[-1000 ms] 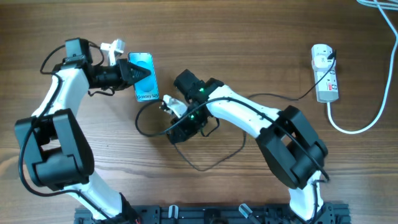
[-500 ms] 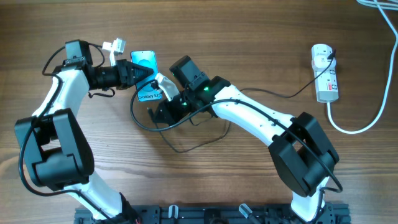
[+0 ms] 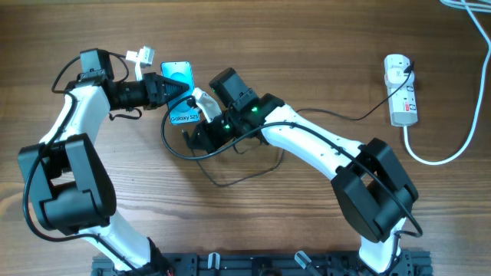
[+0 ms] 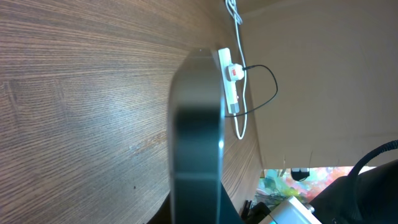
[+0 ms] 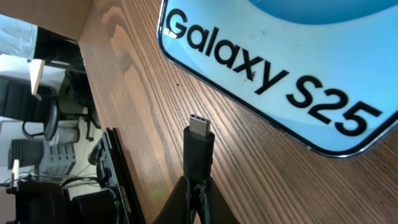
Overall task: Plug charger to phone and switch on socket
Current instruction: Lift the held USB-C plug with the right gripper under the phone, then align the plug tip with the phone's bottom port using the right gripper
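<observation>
Wooden table [image 3: 307, 46] underneath: the right end effector [image 5: 194, 186], pinching the charger [image 5: 198, 140] plug, has swung in, phone [image 5: 261, 68] just ahead. With the left end effector [image 3: 179, 90] gripping the phone, insertion likely comes next.

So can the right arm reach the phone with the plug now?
Probably yes. Its jaws hold the charger plug just short of the lettered end of the phone, with only bare table between. The port isn't visible.

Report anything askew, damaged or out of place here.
Nothing looks spilled or broken. The phone does not lie square: the left hand holds it slanted, lettered end toward the right arm. The charger, its plug pinched in the right hand, stops short of the phone's edge and is not inserted.
</observation>
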Robot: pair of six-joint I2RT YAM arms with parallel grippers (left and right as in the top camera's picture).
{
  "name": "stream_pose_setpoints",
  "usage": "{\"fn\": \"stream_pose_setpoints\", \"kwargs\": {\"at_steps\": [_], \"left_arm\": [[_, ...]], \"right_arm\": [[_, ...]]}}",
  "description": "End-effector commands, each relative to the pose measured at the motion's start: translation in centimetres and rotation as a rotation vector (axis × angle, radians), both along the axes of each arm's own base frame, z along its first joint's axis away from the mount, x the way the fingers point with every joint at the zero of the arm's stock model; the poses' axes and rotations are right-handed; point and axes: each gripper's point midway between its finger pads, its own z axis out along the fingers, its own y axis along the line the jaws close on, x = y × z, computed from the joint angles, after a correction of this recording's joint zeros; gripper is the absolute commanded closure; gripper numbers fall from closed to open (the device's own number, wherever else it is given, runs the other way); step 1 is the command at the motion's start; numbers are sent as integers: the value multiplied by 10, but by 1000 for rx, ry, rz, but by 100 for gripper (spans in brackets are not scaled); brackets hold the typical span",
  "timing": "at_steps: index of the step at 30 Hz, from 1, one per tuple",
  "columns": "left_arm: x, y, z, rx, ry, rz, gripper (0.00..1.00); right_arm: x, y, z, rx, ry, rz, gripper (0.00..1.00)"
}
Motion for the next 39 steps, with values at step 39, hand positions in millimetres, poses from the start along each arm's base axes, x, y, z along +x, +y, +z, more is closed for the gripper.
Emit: {"fn": "stream_pose_setpoints", "kwargs": {"at_steps": [39], "left_arm": [[16,-10,-4,43,84,76,96]], "right_arm": [[20,2,13,11,52,-159,96]]}}
